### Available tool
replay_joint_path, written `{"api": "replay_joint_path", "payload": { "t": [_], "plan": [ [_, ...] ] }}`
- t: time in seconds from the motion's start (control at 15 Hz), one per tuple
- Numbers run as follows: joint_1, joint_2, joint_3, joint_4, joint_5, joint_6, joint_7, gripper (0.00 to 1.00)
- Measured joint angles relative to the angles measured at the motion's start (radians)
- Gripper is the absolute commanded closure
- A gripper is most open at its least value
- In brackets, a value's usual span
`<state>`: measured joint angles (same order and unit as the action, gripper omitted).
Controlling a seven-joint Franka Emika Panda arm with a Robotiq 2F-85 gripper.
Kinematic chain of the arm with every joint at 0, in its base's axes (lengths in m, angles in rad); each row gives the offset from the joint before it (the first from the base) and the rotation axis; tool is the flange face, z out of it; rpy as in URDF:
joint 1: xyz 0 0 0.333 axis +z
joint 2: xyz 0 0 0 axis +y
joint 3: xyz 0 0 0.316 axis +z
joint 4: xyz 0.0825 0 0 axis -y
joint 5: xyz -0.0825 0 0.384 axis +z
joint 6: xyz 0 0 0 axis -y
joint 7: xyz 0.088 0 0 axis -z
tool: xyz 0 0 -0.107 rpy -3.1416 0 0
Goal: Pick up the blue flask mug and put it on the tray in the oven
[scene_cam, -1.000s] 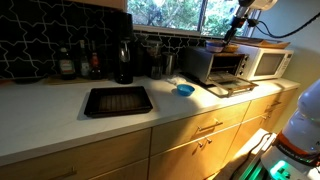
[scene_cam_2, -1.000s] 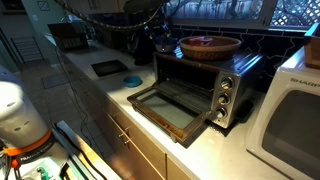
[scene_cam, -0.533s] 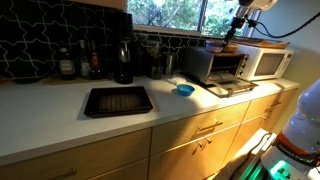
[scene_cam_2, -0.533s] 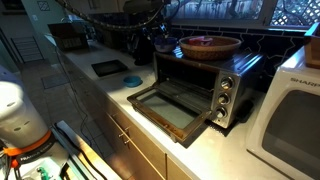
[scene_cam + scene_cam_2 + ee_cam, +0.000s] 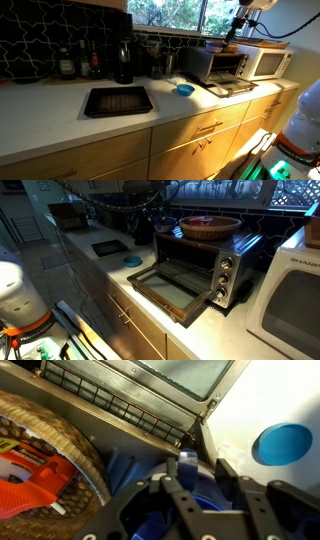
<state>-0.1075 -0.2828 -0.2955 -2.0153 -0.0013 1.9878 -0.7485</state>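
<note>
In the wrist view my gripper [image 5: 195,475] is closing on the blue flask mug [image 5: 185,500], whose clear lid piece sticks up between the fingers. Below it are the silver toaster oven's wire rack [image 5: 110,402] and its open glass door [image 5: 185,375]. In an exterior view the gripper [image 5: 232,30] hangs in the air above the oven [image 5: 225,63]. The oven [image 5: 200,260] stands with its door [image 5: 172,290] dropped down; the gripper is at the top of this view.
A woven basket [image 5: 210,225] sits on top of the oven and shows in the wrist view [image 5: 40,455]. A white microwave [image 5: 266,62] stands beside the oven. A black baking tray [image 5: 118,100] and a small blue dish [image 5: 184,90] lie on the counter.
</note>
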Motion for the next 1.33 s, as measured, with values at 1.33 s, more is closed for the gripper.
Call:
{"api": "replay_joint_path", "payload": {
  "t": [1.33],
  "plan": [
    [-0.018, -0.018, -0.010, 0.058, 0.073, -0.004, 0.002, 0.95]
  ]
}}
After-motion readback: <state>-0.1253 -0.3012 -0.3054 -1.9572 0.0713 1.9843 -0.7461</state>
